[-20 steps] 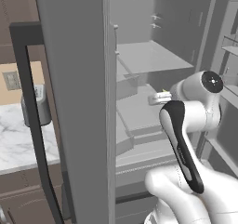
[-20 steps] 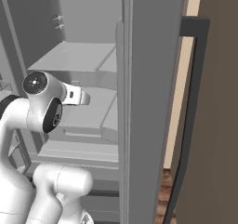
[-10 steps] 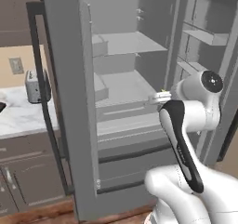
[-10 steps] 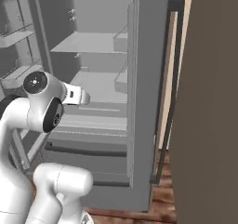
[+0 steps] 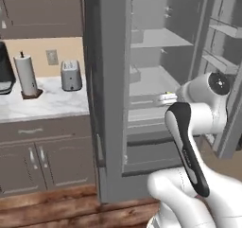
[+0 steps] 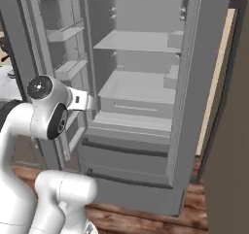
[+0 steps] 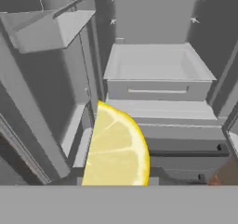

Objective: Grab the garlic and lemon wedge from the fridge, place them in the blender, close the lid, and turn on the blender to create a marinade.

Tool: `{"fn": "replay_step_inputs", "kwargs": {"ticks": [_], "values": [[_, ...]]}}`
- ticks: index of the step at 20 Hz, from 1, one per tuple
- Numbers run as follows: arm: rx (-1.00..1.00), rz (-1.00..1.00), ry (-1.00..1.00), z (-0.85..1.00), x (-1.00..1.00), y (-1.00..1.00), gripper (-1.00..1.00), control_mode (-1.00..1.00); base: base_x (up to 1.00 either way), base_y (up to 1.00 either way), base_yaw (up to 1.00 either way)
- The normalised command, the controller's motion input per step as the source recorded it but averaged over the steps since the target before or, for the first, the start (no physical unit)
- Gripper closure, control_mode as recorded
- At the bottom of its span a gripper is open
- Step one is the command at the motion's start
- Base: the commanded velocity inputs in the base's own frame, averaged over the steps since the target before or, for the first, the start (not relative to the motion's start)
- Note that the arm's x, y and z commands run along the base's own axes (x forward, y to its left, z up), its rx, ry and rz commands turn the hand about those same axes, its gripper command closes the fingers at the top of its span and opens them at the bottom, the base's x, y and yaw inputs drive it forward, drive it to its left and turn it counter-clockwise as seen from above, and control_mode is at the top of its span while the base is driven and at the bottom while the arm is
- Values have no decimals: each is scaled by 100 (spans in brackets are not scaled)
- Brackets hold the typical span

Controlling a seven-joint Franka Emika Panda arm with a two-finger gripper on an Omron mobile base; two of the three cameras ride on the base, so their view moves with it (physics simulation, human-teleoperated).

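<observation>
Hand view showed the gripper (image 7: 116,183) clamped on the lemon wedge (image 7: 116,146), held clear of the open fridge (image 7: 158,74), presumably for carrying to the blender.

The fridge (image 5: 113,80) looks like matt grey metal outside, with smooth pale grey plastic-like shelves (image 6: 136,41) and drawers (image 7: 158,90) inside; the lemon wedge (image 7: 118,148) shows glossy bright yellow flesh with pale streaks; the tabletop (image 5: 47,104) is polished white marble with grey veins; the cabinets (image 5: 42,156) are matt grey-brown; the floor (image 5: 56,208) is reddish wood planks; the toaster (image 5: 71,75) looks brushed metal
</observation>
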Motion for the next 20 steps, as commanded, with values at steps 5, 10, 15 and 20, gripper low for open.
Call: {"fn": "replay_step_inputs", "kwargs": {"ticks": [5,10,15,20], "values": [[0,0,0,0,0,0,100,100,0,65,57],[0,0,0,0,0,0,100,100,0,64,71],[0,0,0,0,0,0,100,100,7,63,70],[0,0,0,0,0,0,100,100,28,61,65]]}}
